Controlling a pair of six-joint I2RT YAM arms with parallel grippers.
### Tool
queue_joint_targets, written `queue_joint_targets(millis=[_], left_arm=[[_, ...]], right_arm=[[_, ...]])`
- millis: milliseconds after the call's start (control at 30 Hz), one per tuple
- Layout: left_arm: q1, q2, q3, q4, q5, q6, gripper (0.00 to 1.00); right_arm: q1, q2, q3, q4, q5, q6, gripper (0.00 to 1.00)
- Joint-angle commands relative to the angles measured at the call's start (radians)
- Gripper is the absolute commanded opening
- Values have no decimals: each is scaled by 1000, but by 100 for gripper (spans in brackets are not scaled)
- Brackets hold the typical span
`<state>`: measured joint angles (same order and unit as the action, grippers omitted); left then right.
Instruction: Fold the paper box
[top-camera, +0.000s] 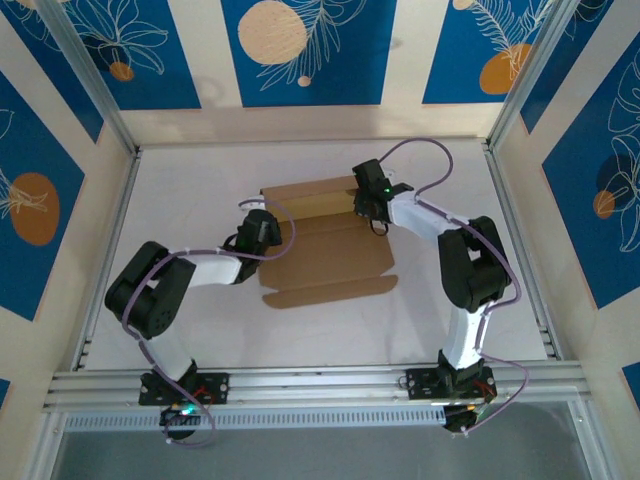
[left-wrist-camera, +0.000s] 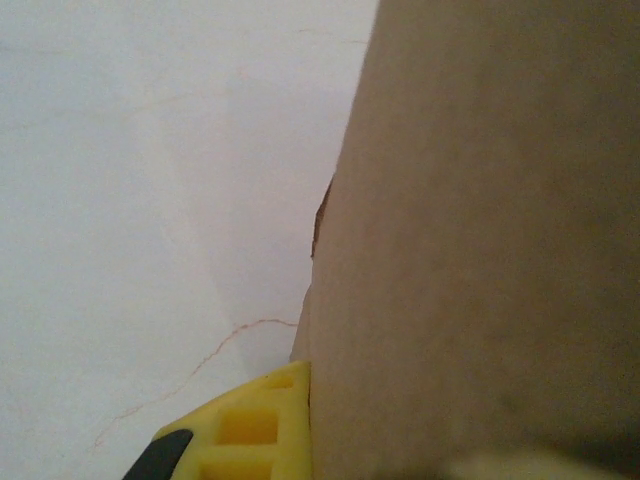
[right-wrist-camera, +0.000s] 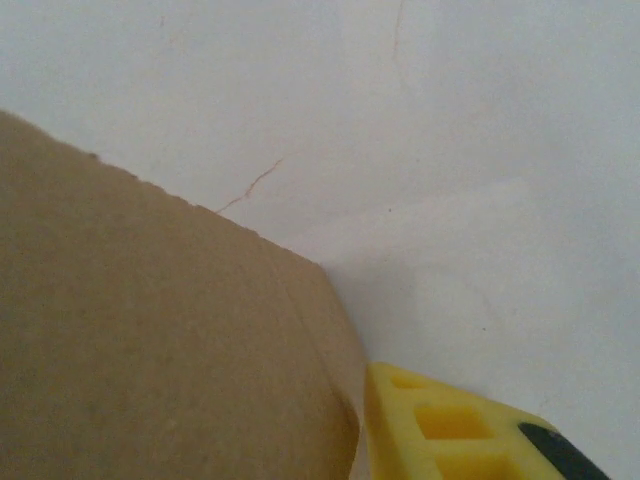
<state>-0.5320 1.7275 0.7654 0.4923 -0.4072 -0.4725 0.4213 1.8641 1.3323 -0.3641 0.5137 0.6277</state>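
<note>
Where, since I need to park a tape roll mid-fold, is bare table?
Free table: the strip between paper box and back wall, and the patch between its near flap and the front rail. Crowded: the box's ends, at left gripper and right gripper.

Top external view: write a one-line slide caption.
Brown paper box on a white table, left arm at its left edge, right arm at its far right corner.

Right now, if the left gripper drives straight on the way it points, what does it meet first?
Probably the paper box: its panel sits right against the left gripper's yellow fingers. Past that edge, the white table lies ahead, though depth is unclear.
</note>
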Motion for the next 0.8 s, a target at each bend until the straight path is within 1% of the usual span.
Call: queue_joint_targets(millis=[0,67,167,200,300,433,500,567,667,767], left_arm=[[17,-29,-23,-8,43,44,0],[17,-31,-22,-6,39,64,0],[17,-23,-7,-13,45,78,0],[17,-20,-1,-19,51,80,0],[17,-10,20,-39,65,95,0],[17,-11,30,-55,59,104,0],[17,-12,37,-63,59,108,0],[18,-13,40,-66,63,116,0],[15,-15,45,-70,63,120,0],[16,-15,47,-70,68,127,0]], right_arm=[[-34,-77,-59,85,-83,-145,38],[-46,-112,-98,117,-107,-195,49],[-73,-166,-154,158,-146,-220,62],[-82,-182,-170,168,-165,-222,65],[-104,-235,-227,224,-250,-246,71],[-110,-285,-280,292,-411,-320,73],[-108,-295,-289,295,-453,-351,73],[-112,-320,-318,328,-529,-382,74],[-140,-349,-338,350,-628,-380,75],[-174,-379,-354,372,-701,-358,78]])
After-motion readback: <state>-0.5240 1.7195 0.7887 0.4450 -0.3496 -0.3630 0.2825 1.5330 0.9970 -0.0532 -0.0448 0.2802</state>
